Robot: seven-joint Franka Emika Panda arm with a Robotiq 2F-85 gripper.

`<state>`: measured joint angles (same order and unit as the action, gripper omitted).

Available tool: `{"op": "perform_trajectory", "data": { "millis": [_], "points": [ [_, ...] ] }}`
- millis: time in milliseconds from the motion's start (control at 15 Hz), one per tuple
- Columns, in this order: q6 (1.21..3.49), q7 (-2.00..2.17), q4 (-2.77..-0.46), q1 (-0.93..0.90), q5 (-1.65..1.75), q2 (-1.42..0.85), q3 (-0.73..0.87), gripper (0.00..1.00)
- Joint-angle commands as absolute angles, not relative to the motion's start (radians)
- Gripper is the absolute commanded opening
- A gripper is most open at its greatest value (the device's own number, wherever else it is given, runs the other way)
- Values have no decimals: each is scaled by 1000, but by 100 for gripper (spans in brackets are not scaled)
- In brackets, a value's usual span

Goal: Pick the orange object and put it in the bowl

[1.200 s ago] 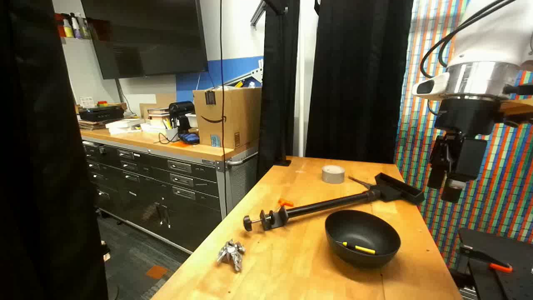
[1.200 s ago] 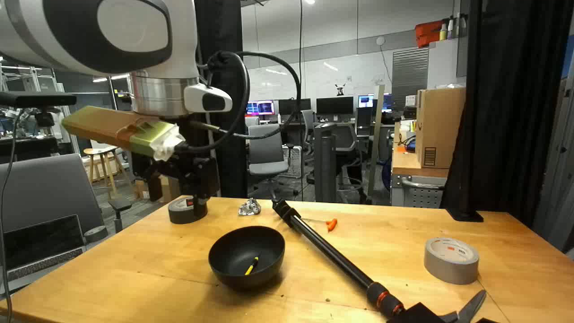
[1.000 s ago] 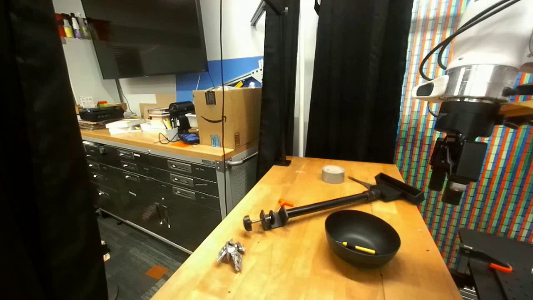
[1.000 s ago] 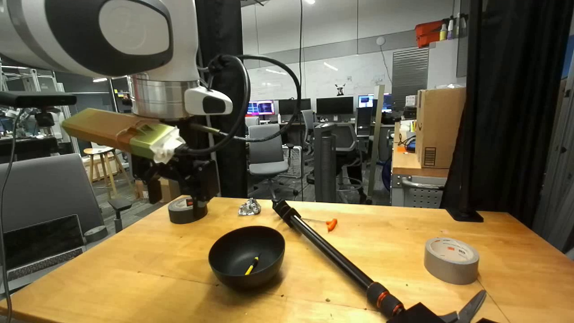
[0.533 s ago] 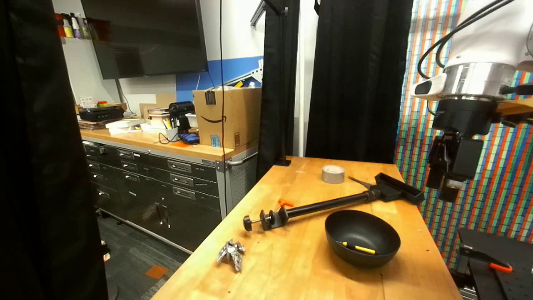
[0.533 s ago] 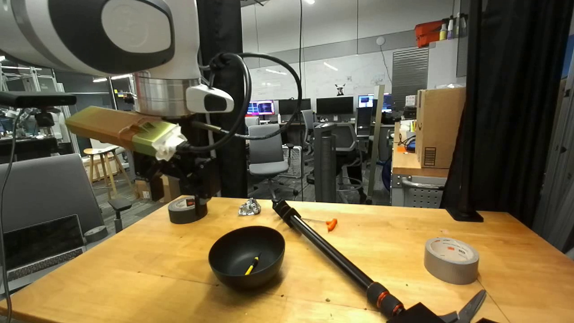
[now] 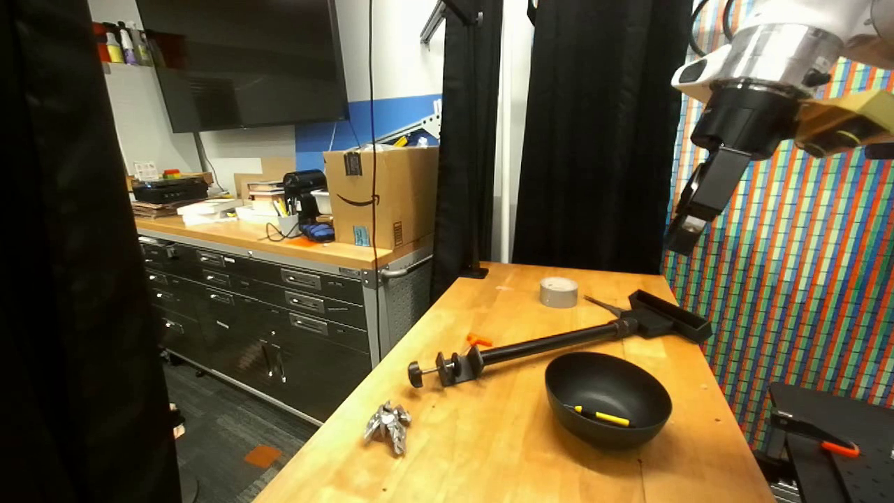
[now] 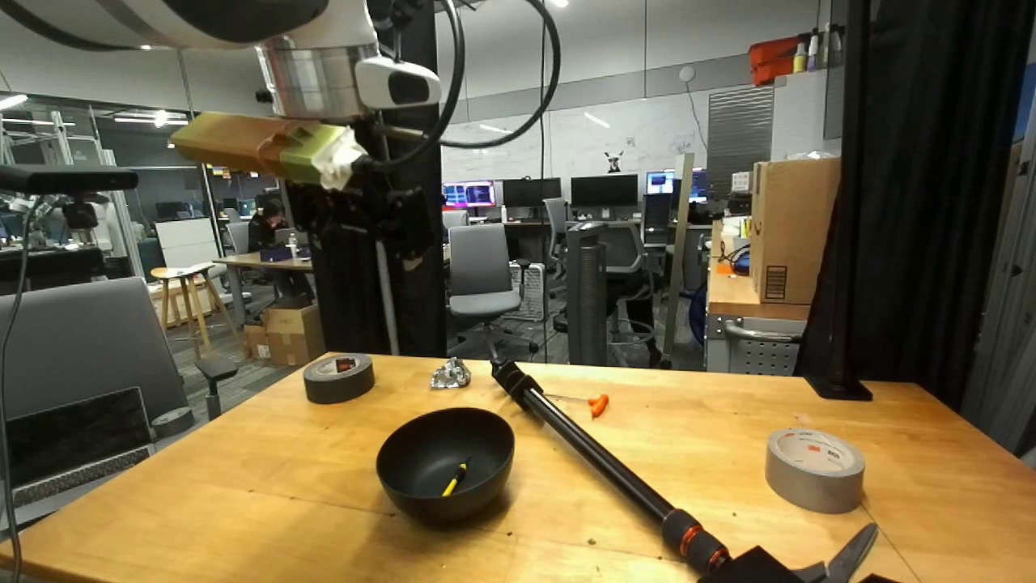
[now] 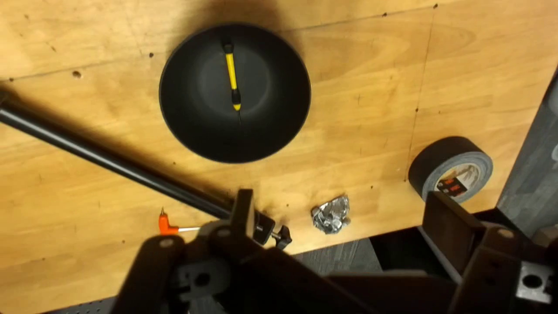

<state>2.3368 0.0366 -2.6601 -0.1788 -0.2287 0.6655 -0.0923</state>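
The orange object is a small orange handle (image 9: pixel 165 224) with a thin metal shaft, lying on the table beside the black rod. It also shows in both exterior views (image 7: pixel 479 340) (image 8: pixel 599 406). The wide black bowl (image 9: pixel 192 91) stands upright on the table and shows in both exterior views (image 7: pixel 614 381) (image 8: pixel 417 453). A yellow-and-black pen-like tool (image 9: pixel 231 74) lies in it. My gripper (image 9: pixel 346 213) is open, with its fingers wide apart and nothing between them. It hangs high above the table, apart from the bowl and the orange object, tilted in an exterior view (image 7: pixel 686 234).
The long black rod-like tool (image 8: pixel 599 453) lies across the table between bowl and orange object. Crumpled foil (image 9: pixel 331 214) and a dark tape roll (image 9: pixel 451 168) lie near one table edge. A grey tape roll (image 8: pixel 813 474) and scissors (image 8: pixel 850 555) are at another side.
My gripper stayed almost in place at first, then rose clearly and tilted in the last half second, uncovering the dark tape roll. The bowl and the orange object have not moved.
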Motion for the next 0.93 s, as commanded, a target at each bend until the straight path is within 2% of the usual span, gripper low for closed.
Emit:
{"op": "perform_trajectory", "data": {
  "millis": [0,400,867],
  "points": [
    [2328,84,-2522,-139,-160,563,-134,100],
    [2285,154,-2238,-116,-87,287,-170,100],
    [2179,138,-1864,-85,-23,-60,-120,100]
  ]
}}
